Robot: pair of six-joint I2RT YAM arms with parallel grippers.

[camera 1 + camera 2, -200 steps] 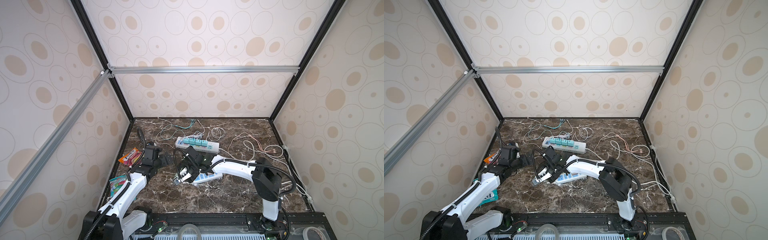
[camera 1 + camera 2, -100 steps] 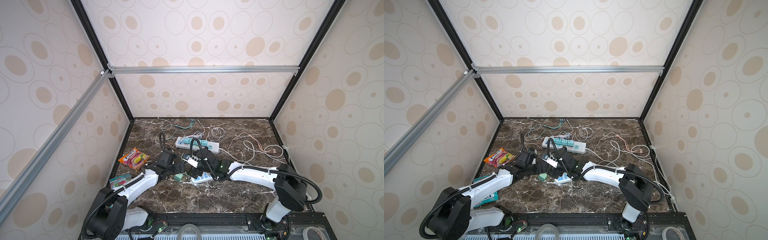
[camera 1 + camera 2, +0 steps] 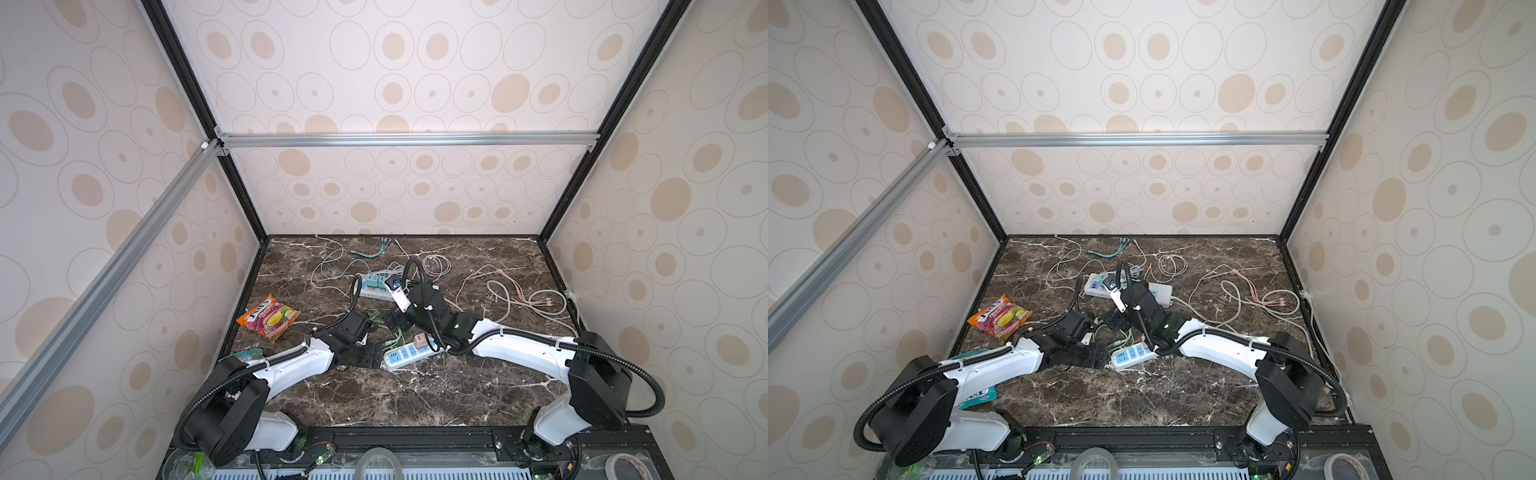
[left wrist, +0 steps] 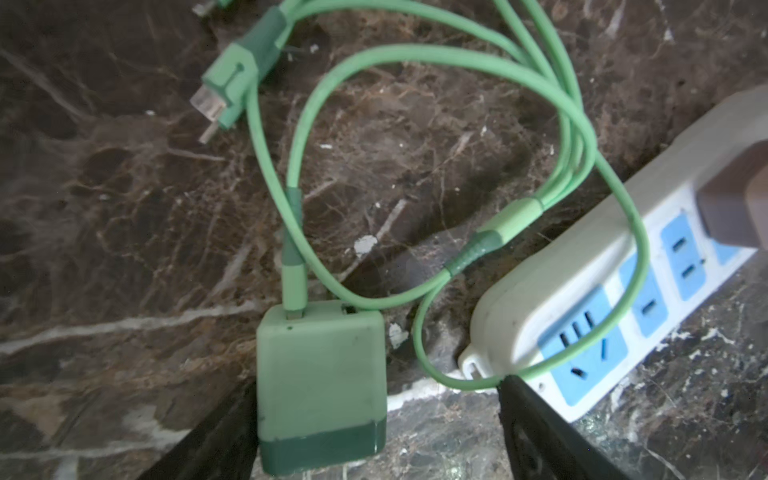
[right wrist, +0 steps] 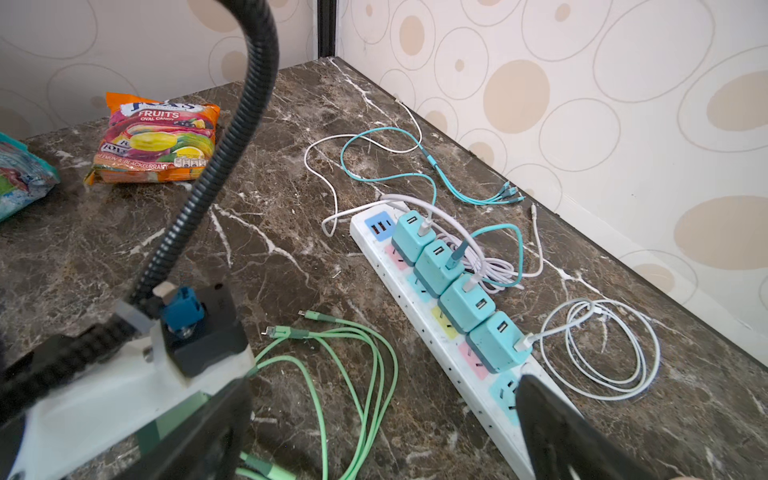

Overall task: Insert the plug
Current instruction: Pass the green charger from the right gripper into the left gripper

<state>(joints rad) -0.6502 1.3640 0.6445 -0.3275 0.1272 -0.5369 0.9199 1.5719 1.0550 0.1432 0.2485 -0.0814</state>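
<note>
Your left gripper (image 4: pixel 378 380) stood wide around the green charger (image 4: pixel 320 386) by the power strip's (image 4: pixel 582 299) end, right gripper (image 5: pixel 384 382) wide and empty, front edge of the bench (image 3: pixel 415 395) bare.

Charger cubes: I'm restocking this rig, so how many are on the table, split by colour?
Teal chargers: 4
Green charger: 1
Pink charger: 1
Total: 6
</note>
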